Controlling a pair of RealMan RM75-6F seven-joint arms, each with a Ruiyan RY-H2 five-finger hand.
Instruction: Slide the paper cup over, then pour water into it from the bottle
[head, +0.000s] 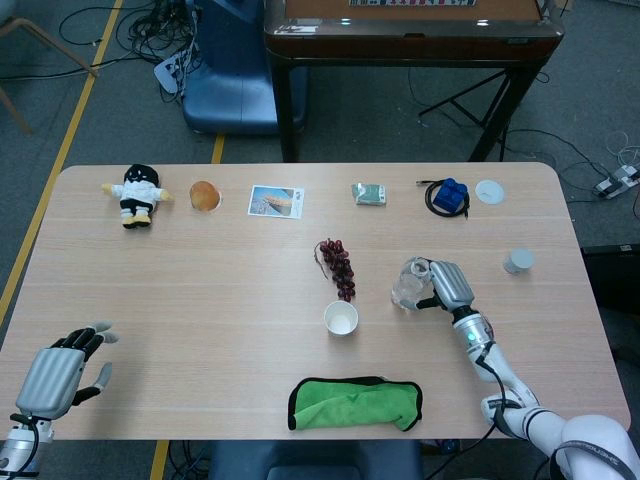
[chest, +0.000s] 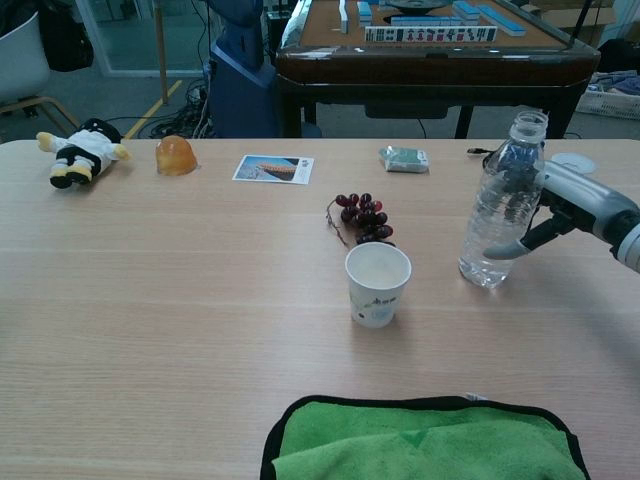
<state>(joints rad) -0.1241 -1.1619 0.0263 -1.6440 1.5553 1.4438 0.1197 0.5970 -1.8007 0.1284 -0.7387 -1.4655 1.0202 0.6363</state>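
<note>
right hand (chest: 560, 205): we have it wrapped around the bottle (chest: 497, 205), thumb low across the front, fingers behind.
bottle: upright, uncapped, base at the table (chest: 150, 300); whether it touches, we can't tell.
paper cup (chest: 377, 284): left of the bottle, apart from it, just near of the grapes (chest: 363, 218).
left hand (head: 58, 372): near-left table corner, fingers spread, holding nothing.
green cloth (chest: 420, 440): near edge.

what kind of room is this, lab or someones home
Most likely a robot lab or test room, not a home: loose cables sprawl over grey carpet marked with yellow floor tape, and a mahjong table stands behind the wooden table of scattered test props.
</note>
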